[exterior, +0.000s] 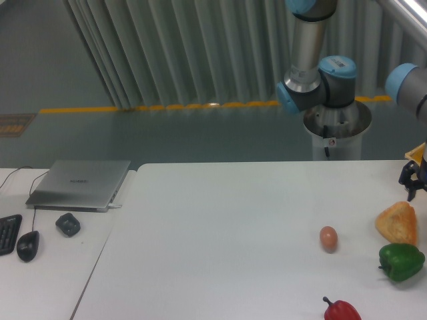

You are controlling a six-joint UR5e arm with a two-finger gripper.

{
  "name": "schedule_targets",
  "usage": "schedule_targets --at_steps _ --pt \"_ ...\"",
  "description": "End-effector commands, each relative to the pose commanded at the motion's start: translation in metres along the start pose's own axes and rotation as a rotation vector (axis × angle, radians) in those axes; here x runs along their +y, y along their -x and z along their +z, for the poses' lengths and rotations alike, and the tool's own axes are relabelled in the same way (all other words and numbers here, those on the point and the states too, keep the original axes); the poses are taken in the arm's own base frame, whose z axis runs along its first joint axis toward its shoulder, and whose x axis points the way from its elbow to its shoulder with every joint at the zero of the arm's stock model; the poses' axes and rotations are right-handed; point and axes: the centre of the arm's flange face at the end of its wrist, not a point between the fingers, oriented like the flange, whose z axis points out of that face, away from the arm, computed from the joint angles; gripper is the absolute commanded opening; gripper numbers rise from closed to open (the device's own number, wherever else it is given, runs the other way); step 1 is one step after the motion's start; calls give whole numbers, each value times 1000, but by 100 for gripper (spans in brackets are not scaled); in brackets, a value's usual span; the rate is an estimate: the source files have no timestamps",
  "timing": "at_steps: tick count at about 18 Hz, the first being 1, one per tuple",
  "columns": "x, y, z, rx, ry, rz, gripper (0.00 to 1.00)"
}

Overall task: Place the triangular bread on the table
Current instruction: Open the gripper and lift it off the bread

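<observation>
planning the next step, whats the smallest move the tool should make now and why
Probably lower the tool a little toward the triangular bread. The tool hangs just above the bread's upper right edge at the frame border, apparently empty, while the bread lies on the table beside the green bell pepper. It is open.

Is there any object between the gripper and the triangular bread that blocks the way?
Nothing visible does. The gripper is at the right edge, just above the triangular bread, with only bare table between. The green bell pepper sits in front of the bread, and the egg to its left.
</observation>
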Motion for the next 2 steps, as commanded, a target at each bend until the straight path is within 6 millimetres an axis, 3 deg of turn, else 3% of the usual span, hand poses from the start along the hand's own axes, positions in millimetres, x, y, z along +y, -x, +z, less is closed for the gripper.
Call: schedule_targets --at_steps 2 --pt "1 2 -2 -8 -4 -4 100"
